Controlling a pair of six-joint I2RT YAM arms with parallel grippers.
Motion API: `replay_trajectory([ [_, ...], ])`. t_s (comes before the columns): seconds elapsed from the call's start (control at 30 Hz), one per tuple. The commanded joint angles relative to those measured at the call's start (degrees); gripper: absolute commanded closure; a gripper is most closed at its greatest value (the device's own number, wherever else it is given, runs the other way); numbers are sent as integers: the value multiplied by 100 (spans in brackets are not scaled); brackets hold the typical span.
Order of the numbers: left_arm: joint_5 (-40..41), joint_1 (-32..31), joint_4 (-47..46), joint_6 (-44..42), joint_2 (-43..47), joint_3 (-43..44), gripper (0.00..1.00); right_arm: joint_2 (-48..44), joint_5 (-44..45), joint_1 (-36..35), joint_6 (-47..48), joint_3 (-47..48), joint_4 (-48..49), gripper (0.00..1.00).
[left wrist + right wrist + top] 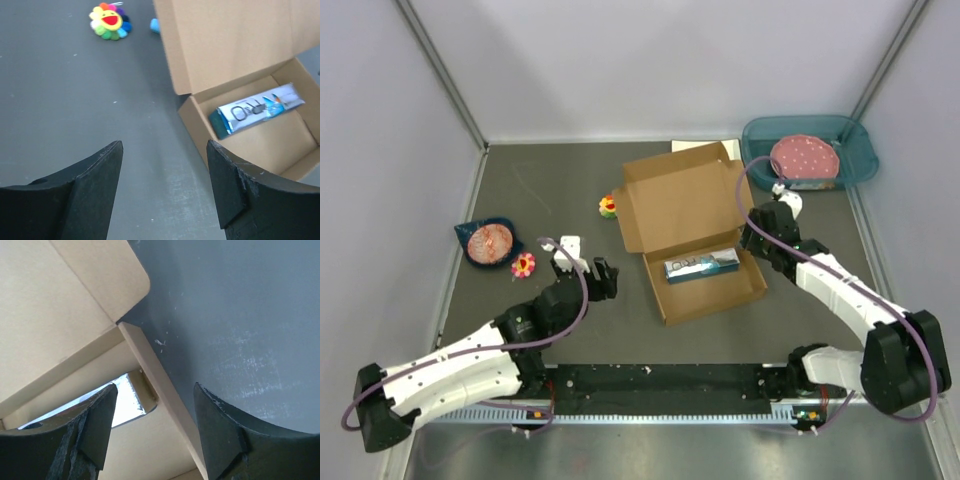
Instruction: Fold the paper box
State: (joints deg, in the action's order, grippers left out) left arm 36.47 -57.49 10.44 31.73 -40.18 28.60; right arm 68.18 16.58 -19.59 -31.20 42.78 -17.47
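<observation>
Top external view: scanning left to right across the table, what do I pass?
From the left: dark blue dish → pink flower toy → rainbow flower toy → paper box → teal tray.

The left gripper [164, 146] gapes empty over the grey table [70, 105]. Ahead-right the paper box [230, 45] lies open, a silver bar [256, 110] inside; far ahead-left sits a flower toy [110, 21].

Only large dark lettering on the silvery wrapped bar [255, 109] inside the paper box [235, 60], upside down, too blurred to read.
</observation>
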Motion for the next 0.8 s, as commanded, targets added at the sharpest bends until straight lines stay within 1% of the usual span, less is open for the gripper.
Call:
replay_trajectory([
  [0.0, 703, -16, -209, 281, 142, -276, 27, 397, -303, 61, -141, -270, 578, 37],
  [0.1, 941, -7, -357, 238, 64, -259, 26, 363, -689, 52, -141, -638, 928, 41],
  [0.17, 1064, 1, -655, 80, 11, -250, 25, 388, -744, 44, -132, -780, 948, 42],
  [0.27, 1248, 71, -998, -87, -130, -162, 24, 398, -867, 35, -140, -947, 965, 48],
  [0.3, 1292, 107, -991, -114, -191, -66, 24, 345, -884, 0, -167, -991, 957, 52],
  [0.37, 1363, 247, -1289, -131, -393, 75, 23, 231, -884, -79, -211, -1122, 930, 55],
  [0.53, 1179, 625, -1658, -298, -937, 488, 22, -129, -928, -360, -228, -1351, 842, 60],
  [0.67, 880, 1221, -1869, -246, -1246, 717, 22, -437, -964, -536, -237, -1519, 720, 63],
  [0.73, 600, 1442, -2097, -254, -1421, 814, 21, -499, -955, -580, -237, -1536, 684, 64],
  [0.77, 476, 1652, -2168, -307, -1492, 849, 20, -508, -972, -581, -237, -1554, 667, 64],
])
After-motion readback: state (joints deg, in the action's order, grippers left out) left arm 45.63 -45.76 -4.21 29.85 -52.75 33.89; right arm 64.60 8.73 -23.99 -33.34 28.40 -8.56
